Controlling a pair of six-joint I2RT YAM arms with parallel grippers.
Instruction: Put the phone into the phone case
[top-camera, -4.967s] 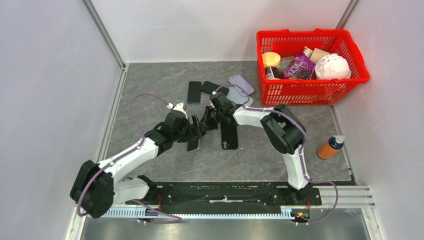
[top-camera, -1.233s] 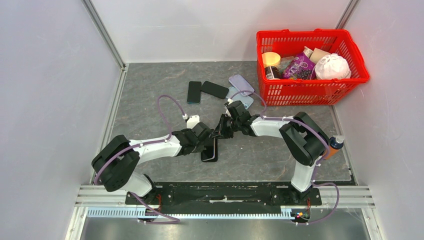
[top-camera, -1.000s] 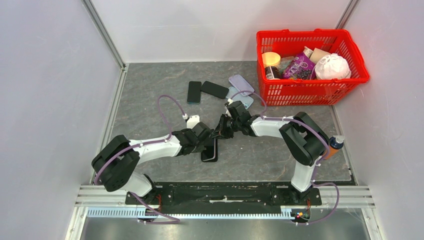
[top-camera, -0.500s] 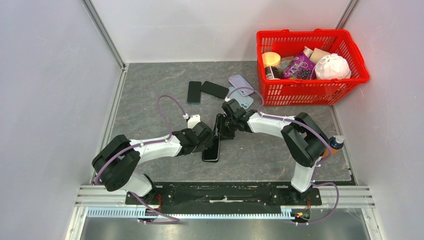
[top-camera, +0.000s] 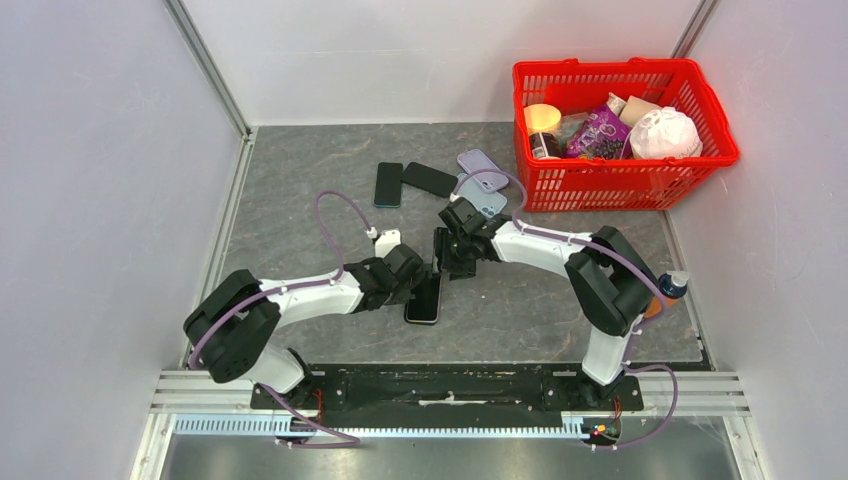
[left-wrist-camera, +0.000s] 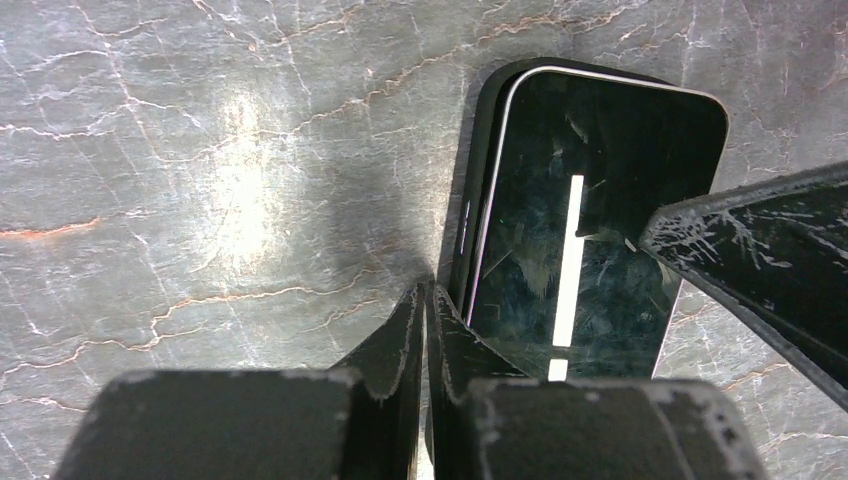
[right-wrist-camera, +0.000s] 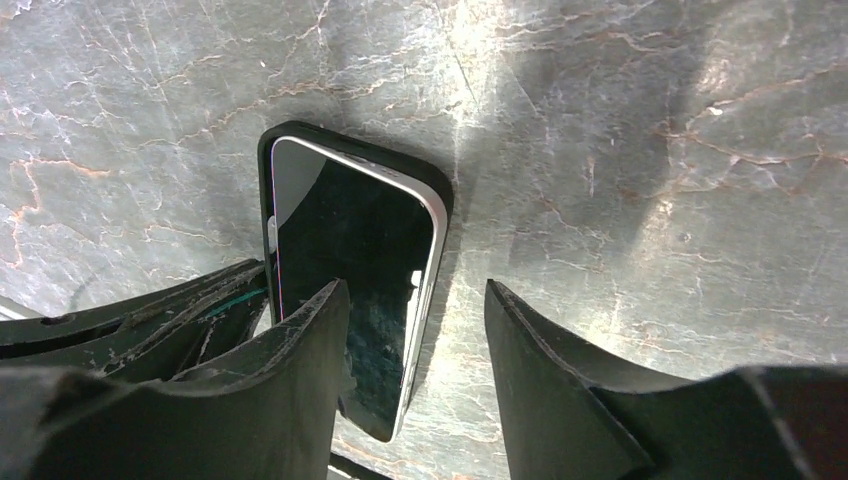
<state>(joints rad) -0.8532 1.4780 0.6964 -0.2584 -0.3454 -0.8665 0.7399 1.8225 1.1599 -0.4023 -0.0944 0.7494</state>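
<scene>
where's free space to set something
Free: far left, between the metal side rail and the loose black phones; near right, inside the bend of the right arm. Crowded: around the black cased phone and beside the red plastic basket.

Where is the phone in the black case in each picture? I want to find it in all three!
Top external: the phone lies near the middle of the picture, a little below centre, closer to the arm bases than the other phones.
Left wrist: it fills the upper right, screen up.
Right wrist: it sits left of centre, screen up.
Shared landmark: the grey marbled table under it in every view.
</scene>
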